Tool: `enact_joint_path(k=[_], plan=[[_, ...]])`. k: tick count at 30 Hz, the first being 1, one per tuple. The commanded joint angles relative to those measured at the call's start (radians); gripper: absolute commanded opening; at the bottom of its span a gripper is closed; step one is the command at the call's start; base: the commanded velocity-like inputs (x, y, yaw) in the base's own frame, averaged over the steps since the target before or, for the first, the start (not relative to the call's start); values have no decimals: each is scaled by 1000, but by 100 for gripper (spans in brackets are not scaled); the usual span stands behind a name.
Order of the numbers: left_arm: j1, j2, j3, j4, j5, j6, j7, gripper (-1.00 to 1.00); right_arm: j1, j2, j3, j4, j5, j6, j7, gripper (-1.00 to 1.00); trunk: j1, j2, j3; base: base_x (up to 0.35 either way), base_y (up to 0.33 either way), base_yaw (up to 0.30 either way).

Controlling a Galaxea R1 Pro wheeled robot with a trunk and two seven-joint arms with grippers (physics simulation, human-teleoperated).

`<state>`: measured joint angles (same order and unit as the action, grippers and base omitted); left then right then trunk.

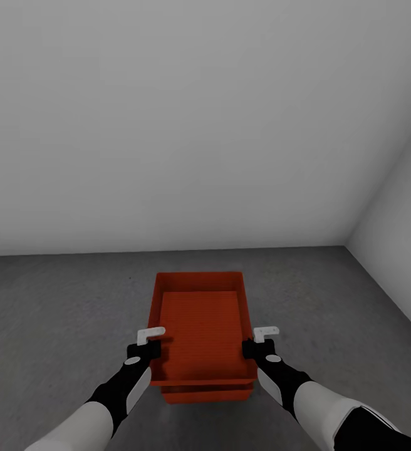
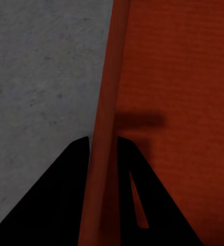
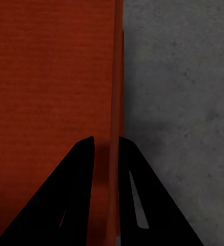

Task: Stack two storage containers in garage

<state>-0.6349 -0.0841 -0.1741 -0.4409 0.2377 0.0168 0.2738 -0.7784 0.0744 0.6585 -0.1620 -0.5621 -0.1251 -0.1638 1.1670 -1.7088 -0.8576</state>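
Looking down from the head view, we see the dark grey speckled floor (image 1: pixel 55 300) running up to a plain white wall (image 1: pixel 168 125), with a second white wall (image 1: pixel 400 238) meeting it in the corner on the right.

Starting at the left, our left gripper (image 1: pixel 148 341) sits at the left long wall of the upper container (image 1: pixel 199 332). In the left wrist view, the left gripper (image 2: pixel 102 148) has one black finger (image 2: pixel 65 195) outside over the grey floor (image 2: pixel 40 77) and the other inside, with the thin orange-red wall (image 2: pixel 107 128) running between them — the jaws pinch that wall.

In the middle, the upper container is an open, orange-red rectangular bin with thin plain walls and a finely ribbed bottom. It is held over the lower container (image 1: pixel 208 393), an alike orange-red bin whose front edge peeks out just beneath, resting on the floor near the wall.

On the right, our right gripper (image 1: pixel 255 341) holds the opposite long wall. In the right wrist view, the right gripper (image 3: pixel 105 148) likewise straddles the container wall (image 3: pixel 114 102) — jaws pinching it, one finger (image 3: pixel 60 200) over the red interior, the other over the floor (image 3: pixel 183 102).
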Motion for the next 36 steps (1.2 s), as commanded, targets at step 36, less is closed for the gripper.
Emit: enact_joint_path(k=[36], plan=[[0, 1, 10, -4, -11, -15, 14, -100, -1, 1, -53, 4, -33, -7, -2, -100, 0, 0, -1, -32, -11, 0]])
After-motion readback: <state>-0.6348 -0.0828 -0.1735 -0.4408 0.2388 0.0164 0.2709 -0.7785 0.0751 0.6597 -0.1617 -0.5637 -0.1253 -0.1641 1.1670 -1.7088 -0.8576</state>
